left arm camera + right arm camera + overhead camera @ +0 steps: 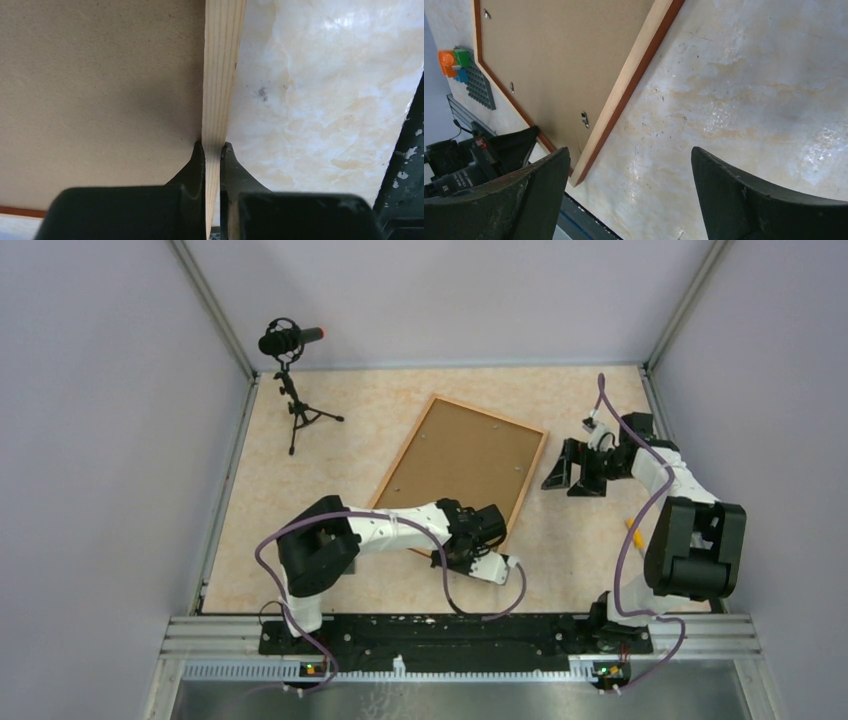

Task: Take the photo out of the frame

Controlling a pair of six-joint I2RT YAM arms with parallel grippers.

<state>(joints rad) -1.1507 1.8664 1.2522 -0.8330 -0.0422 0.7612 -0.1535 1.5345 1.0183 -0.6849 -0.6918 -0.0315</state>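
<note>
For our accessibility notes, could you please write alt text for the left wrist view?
The left gripper, two black fingers, is shut on the pale wooden edge of the large rectangular picture frame. The frame's plain brown fibreboard back fills the left of the view; cream marbled tabletop shows on the right.

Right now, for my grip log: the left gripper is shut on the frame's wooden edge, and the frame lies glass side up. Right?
No: the frame lies back side up; the top external view shows its plain brown fibreboard back. The left gripper is indeed shut on the frame's wooden edge.
</note>
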